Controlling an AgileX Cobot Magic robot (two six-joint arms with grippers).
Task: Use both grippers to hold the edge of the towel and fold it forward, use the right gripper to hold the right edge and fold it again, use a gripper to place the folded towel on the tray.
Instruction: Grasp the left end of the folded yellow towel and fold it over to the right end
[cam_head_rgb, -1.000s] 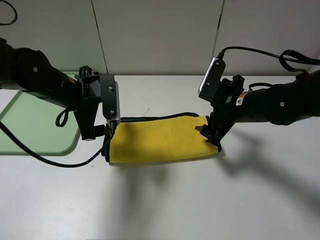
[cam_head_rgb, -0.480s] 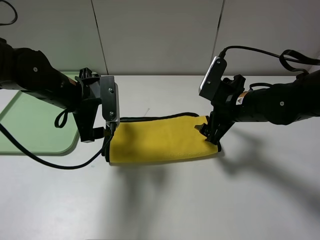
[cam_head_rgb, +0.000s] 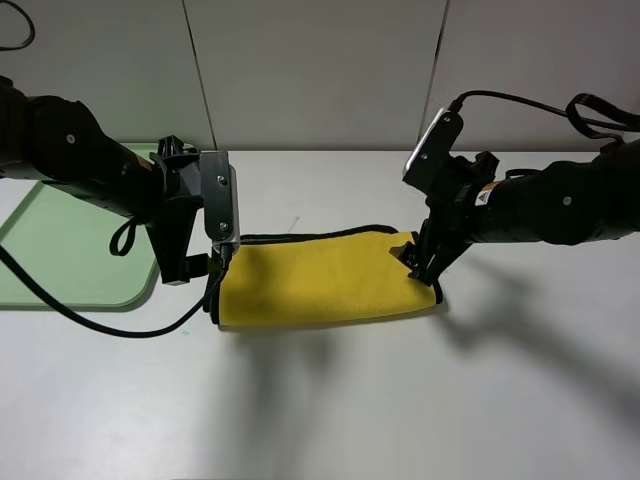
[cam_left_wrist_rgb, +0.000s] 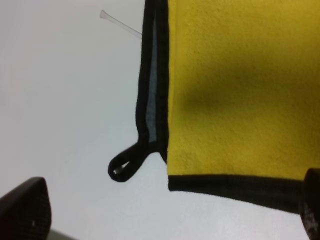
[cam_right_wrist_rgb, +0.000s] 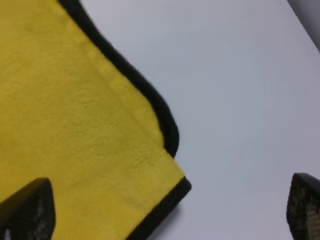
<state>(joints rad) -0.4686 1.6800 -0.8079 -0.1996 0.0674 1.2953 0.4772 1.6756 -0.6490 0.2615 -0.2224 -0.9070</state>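
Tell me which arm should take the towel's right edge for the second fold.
Right, most likely. The right end effector hangs open at the towel, its right edge lying between the fingers in the wrist view. The left end effector sits at the opposite edge.

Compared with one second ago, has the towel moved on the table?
No. In the high view, the towel keeps the same gap from the tray corner.
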